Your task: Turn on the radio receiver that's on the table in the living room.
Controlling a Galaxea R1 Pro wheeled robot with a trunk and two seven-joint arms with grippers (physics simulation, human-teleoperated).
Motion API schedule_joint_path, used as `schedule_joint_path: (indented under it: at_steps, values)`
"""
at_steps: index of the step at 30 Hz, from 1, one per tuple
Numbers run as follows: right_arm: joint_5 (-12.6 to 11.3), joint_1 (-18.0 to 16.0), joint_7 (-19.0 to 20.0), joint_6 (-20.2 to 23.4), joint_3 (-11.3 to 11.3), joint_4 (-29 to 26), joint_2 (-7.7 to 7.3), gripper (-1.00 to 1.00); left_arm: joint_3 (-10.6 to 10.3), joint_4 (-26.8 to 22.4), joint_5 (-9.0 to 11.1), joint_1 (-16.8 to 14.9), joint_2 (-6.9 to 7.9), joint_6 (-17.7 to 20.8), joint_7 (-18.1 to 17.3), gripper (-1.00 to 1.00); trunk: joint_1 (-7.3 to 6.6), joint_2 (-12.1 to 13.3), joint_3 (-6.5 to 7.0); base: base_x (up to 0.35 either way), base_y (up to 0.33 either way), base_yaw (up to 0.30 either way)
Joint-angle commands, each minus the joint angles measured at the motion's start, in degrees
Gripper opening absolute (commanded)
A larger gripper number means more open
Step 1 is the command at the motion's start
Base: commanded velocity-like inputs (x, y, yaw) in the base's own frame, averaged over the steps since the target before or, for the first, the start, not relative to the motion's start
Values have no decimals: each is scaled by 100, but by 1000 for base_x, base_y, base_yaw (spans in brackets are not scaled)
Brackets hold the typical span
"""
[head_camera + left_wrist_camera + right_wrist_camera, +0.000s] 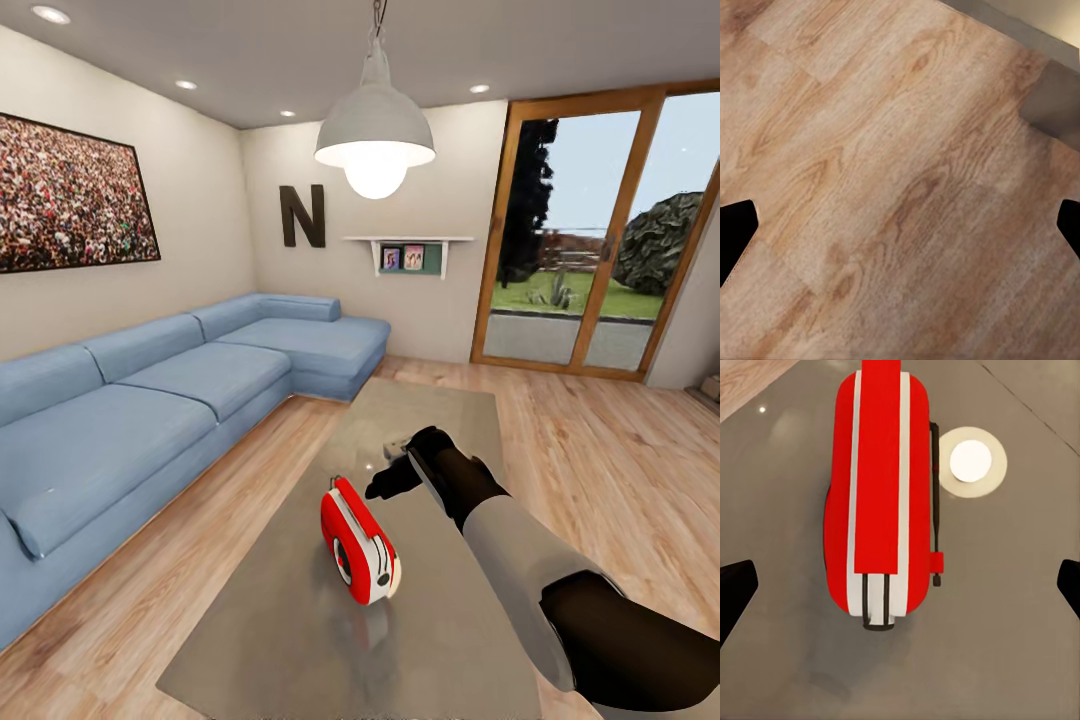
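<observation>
Small rigid bright-red radio receiver with white edge band [358,542] upright on glossy grey coffee table [300,640], likely light, tippy; right tool [398,462] released, hovering above.

So there's one bright-red radio receiver with white edge bands [359,543], one glossy grey coffee table [440,420], one blue corner sofa [180,385], one white pendant lamp [375,135], and two small framed pictures on the wall shelf [402,258].
</observation>
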Motion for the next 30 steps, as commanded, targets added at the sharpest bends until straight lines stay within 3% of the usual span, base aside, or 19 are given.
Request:
schedule_joint_path:
  at_steps: [1,8,12,23,30]
  values:
    - [-1,0,0,0,0,-1,0,100,6,0,0,0,0,0,28,100,1,-1,0,0,0,0]
    - [0,0,1,-2,2,1,0,100,29,1,0,0,1,-1,148,100,1,-1,0,0,0,0]
    - [0,0,1,-4,2,-3,0,100,32,1,0,0,0,-1,151,100,89,-162,-72,0,0,0]
    - [0,0,1,-54,1,-3,0,100,20,33,0,0,-7,8,118,100,89,-162,-72,3,0,0]
    - [0,0,1,-55,2,-3,0,100,36,36,1,0,-3,35,117,100,89,-162,-72,203,0,0]
